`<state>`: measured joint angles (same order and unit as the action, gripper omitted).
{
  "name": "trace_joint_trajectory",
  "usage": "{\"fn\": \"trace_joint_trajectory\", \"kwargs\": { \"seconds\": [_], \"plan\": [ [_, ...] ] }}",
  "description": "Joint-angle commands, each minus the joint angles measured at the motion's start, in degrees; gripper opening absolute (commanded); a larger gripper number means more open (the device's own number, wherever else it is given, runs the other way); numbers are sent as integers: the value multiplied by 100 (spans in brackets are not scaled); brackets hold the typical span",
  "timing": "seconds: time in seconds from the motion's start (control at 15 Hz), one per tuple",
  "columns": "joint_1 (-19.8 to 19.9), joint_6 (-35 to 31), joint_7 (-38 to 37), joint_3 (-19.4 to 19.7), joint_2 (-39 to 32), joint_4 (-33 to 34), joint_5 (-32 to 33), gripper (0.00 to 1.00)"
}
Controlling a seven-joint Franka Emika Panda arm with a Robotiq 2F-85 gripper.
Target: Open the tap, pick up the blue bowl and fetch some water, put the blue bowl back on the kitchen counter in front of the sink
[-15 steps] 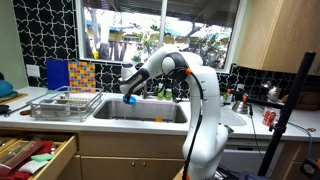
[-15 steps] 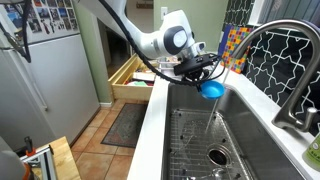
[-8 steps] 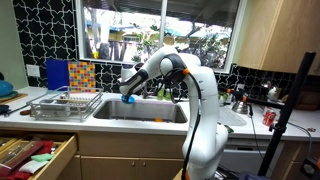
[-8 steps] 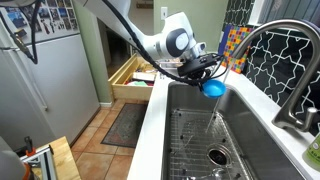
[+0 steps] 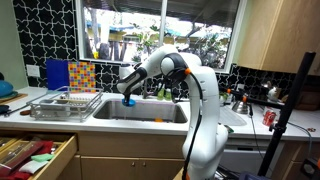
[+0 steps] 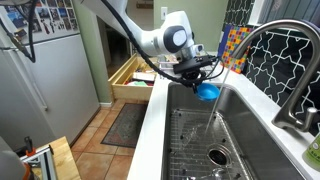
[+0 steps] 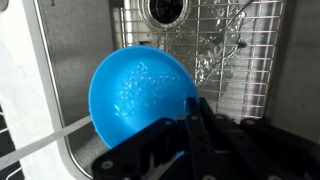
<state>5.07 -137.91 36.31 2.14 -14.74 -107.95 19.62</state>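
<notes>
One round blue bowl [image 7: 140, 95] of smooth plastic, with no long axis, hangs over the one shiny steel sink [image 7: 60, 60], open side toward the wrist camera, droplets inside. The black hand [image 7: 193, 108] is clamped on its rim at 3 o'clock. One arched tap [image 6: 280, 27] stands behind; one drain [image 7: 165, 10] lies at 12 o'clock

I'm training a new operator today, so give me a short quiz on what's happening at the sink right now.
1. True or false: the bowl rests on the counter.
2. What is the hand gripping?
3. The bowl hangs over: A the sink, B the drawer, C the rack.
Key: 1 false; 2 the bowl; 3 A.
</notes>
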Motion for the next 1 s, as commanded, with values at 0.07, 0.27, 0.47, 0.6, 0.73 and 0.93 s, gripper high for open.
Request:
{"fn": "trace_joint_trajectory", "kwargs": {
  "seconds": [0.07, 0.27, 0.47, 0.6, 0.73, 0.93],
  "plan": [
    [-108, 1099, -178, -103, 463, -81, -245, 1],
    [-224, 1534, -629, -134, 737, -185, -213, 1],
    [-377, 1820, -1461, -164, 925, -315, -34, 1],
    [-480, 2031, -2045, -203, 988, -387, 40, 1],
    [-578, 2301, -2602, -254, 998, -437, -10, 1],
    [-722, 2685, -3343, -344, 972, -478, -101, 1]
  ]
}}
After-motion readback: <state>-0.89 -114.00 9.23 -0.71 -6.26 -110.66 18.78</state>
